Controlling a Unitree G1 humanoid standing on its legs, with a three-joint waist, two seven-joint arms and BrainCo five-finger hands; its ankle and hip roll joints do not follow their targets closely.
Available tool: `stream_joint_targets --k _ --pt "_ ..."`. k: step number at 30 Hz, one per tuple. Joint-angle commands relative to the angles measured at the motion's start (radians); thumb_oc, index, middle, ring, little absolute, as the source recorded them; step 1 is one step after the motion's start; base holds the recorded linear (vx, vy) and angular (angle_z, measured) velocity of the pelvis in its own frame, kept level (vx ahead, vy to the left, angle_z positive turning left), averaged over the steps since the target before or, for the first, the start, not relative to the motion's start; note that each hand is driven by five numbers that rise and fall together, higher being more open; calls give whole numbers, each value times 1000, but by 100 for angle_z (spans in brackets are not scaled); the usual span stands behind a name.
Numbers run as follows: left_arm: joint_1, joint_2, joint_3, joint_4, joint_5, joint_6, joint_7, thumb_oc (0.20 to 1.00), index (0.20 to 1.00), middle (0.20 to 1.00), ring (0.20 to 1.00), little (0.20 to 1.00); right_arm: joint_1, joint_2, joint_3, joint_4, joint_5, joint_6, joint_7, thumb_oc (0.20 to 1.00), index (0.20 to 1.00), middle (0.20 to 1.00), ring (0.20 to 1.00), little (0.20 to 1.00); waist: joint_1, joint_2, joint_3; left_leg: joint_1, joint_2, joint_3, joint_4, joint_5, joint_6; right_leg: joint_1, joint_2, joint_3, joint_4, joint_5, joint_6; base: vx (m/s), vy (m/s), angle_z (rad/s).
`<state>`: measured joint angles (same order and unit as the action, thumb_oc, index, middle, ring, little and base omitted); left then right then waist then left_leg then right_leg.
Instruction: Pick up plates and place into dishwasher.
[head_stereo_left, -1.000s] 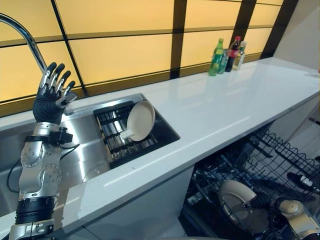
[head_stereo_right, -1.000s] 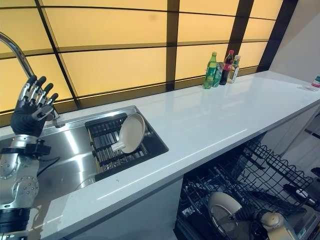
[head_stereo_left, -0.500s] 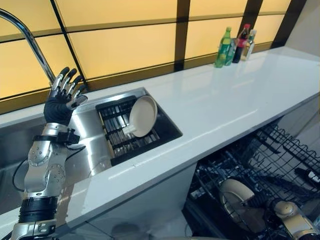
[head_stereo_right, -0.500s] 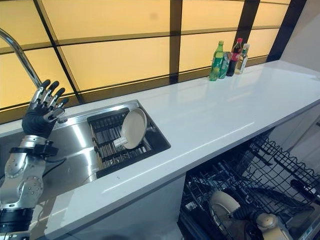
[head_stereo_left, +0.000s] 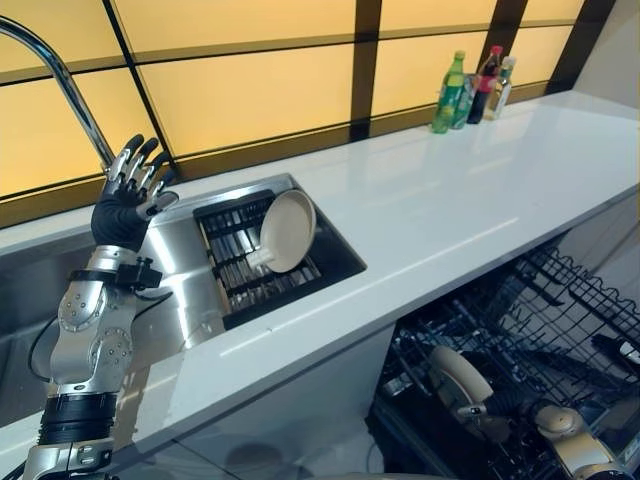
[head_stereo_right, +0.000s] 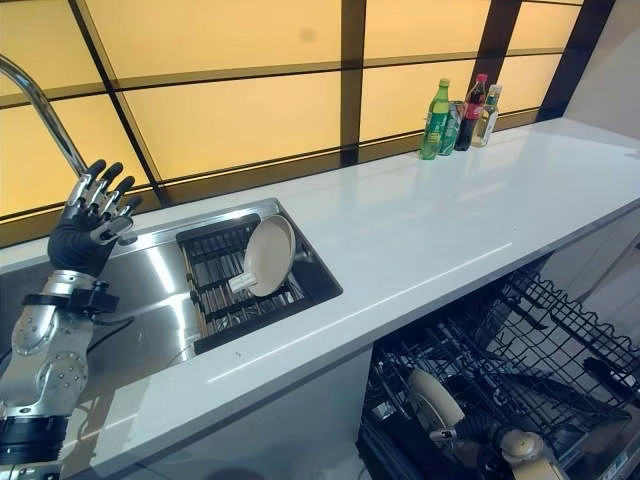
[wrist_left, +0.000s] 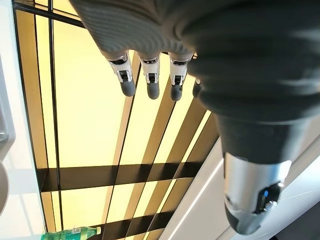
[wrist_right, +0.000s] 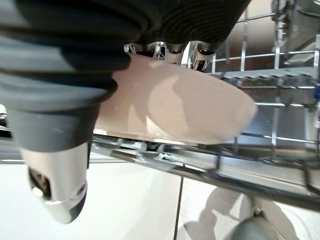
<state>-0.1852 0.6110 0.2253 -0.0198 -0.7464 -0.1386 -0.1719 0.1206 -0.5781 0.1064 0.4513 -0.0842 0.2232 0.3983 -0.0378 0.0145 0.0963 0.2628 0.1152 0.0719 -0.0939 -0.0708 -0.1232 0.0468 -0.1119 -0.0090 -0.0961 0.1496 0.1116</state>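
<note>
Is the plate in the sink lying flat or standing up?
Standing up. The plate sits on its edge in the dark rack in the sink, tilted a little, with its round face showing.

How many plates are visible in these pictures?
2: one plate leans in the sink rack; another plate is in the dishwasher rack, by the right hand. Others may be hidden.

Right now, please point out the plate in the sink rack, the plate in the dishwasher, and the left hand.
Plate in the sink rack (head_stereo_left: 288, 231), left eye view, its face.
Plate in the dishwasher (head_stereo_left: 459, 374), left eye view, its rim.
Left hand (head_stereo_left: 120, 216), left eye view, its dark cover.
</note>
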Motion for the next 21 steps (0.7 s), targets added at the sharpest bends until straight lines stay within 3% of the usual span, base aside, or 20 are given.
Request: stream_joint_targets --k 1,8,16,19,21 --pt "-68 37 20 -21 7 -34 -20 1000 1000 1000 1000 1000 15 33 27 -49 45 -5 -13 1000 1000 1000 1000 1000 -10 -22 -20 -111 -96 -21 7 41 73 93 -12 -29 20 -121 13 19 60 -2" --pt "-31 44 70 -4 -2 -70 -19 1000 1000 1000 1000 1000 22 8 -158 -156 96 8 -137 1000 1000 1000 1000 1000 -29 -26 -28 -107 -100 -4 7 42 83 80 -12 -11 33 -110 16 -1 71 -3" --pt "19 26 102 -1 1 -101 -16 1000 1000 1000 1000 1000 -6 20 -326 -367 147 -57 -332 1000 1000 1000 1000 1000 -43 -22 -27 -100 -106 29 7 29 98 59 -29 -26 77 -106 31 -24 81 -8" --pt "65 23 129 -6 5 -137 2 1000 1000 1000 1000 1000 -63 39 -329 -414 180 -115 -362 1000 1000 1000 1000 1000 -9 -25 -13 -80 -97 84 7 22 105 28 -52 -151 210 -107 56 -96 -18 -33" --pt "86 18 155 -20 11 -146 2 1000 1000 1000 1000 1000 -97 42 -318 -449 196 -160 -385 1000 1000 1000 1000 1000 18 -22 -3 -79 -89 111 7 34 110 17 -53 -203 265 -123 55 -139 -79 -91"
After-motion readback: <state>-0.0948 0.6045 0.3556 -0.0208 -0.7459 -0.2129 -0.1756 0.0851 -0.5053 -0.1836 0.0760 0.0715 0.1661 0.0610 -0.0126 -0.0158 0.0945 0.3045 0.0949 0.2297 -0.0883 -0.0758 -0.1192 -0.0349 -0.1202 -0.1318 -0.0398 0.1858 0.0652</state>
